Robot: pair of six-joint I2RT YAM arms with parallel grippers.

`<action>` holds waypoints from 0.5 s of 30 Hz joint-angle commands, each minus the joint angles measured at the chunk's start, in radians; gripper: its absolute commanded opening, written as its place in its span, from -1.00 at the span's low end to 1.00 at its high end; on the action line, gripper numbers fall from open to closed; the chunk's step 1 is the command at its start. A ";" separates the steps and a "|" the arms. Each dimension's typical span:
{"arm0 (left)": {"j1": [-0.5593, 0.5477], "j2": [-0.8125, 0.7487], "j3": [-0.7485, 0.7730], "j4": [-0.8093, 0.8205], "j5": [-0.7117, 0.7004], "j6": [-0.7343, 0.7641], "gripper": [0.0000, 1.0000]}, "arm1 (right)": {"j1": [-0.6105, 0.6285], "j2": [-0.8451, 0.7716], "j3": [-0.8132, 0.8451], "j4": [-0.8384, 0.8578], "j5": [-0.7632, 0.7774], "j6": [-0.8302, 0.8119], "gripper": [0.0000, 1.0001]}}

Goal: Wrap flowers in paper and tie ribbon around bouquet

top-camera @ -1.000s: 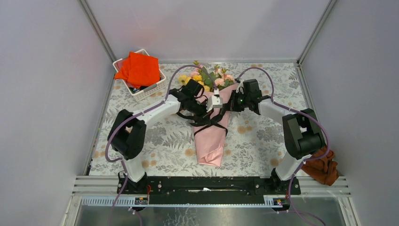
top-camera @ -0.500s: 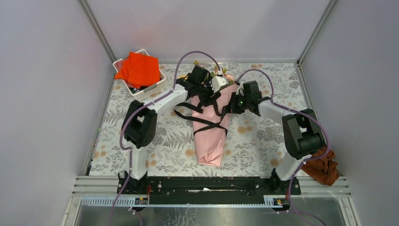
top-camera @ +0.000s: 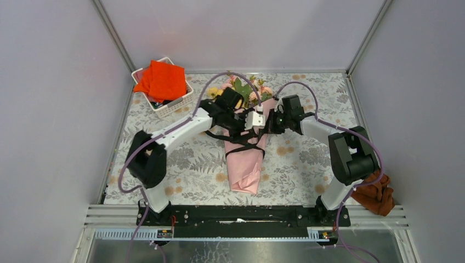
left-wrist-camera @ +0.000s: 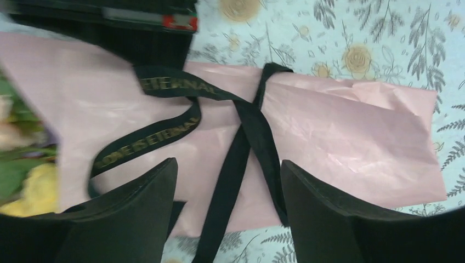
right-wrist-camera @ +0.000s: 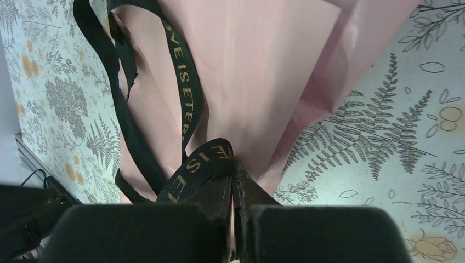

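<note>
The bouquet lies in the middle of the counter, with its thin end near the arms and its wide end far away; the flowers poke out of the wide end, yellow, pink and green; the paper around them is pale pink and crinkly; the black ribbon goes round the middle of the cone and crosses over itself on top, with gold letters on its loose parts; the left end effector hangs just above the cross of the ribbon with its two fingers spread wide, grasping nothing; the right end effector sits at the right side of the bouquet, low by the counter, and its fingers are squeezed tight together on a loop of the ribbon; that loop bends up from the paper's edge to the pinched tips; a white basket stands in the far left corner with an orange-red cloth piled in it; a brown cloth lies at the near right, beside the base of the right arm.
</note>
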 commanded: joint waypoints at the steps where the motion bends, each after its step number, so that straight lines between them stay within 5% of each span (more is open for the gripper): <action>1: -0.003 0.128 -0.024 0.023 0.037 0.026 0.57 | 0.027 0.009 0.057 -0.025 -0.029 0.012 -1.00; 10: -0.002 0.236 0.008 0.010 0.040 0.045 0.74 | 0.032 0.020 0.079 -0.064 -0.035 -0.004 -1.00; 15: -0.002 0.244 -0.035 0.117 -0.028 -0.004 0.59 | 0.042 0.038 0.086 -0.062 -0.053 -0.009 -1.00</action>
